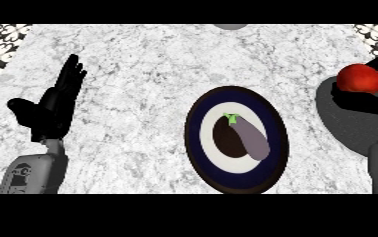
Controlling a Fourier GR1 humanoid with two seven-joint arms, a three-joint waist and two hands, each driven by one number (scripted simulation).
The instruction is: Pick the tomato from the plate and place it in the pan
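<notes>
Although the round dark-rimmed plate with its white ring (pixel 236 181) sits in the middle of the pale marbled tabletop (pixel 148 71), the glossy red tomato (pixel 359 77) is not on it; it shows at the view's right edge, above the dark grey pan (pixel 347 126), with black shapes around it that may be the right robot hand, too cut off to tell whether fingers curl round it. On the plate lies only a purple eggplant with a green stem (pixel 249 137). By its look the tomato should be light, smooth and a little slippery, with a thin skin that bruises, so it is best cradled round its widest part. At the left, the left robot hand (pixel 53 106) rests open, fingers straight and pointing up.
</notes>
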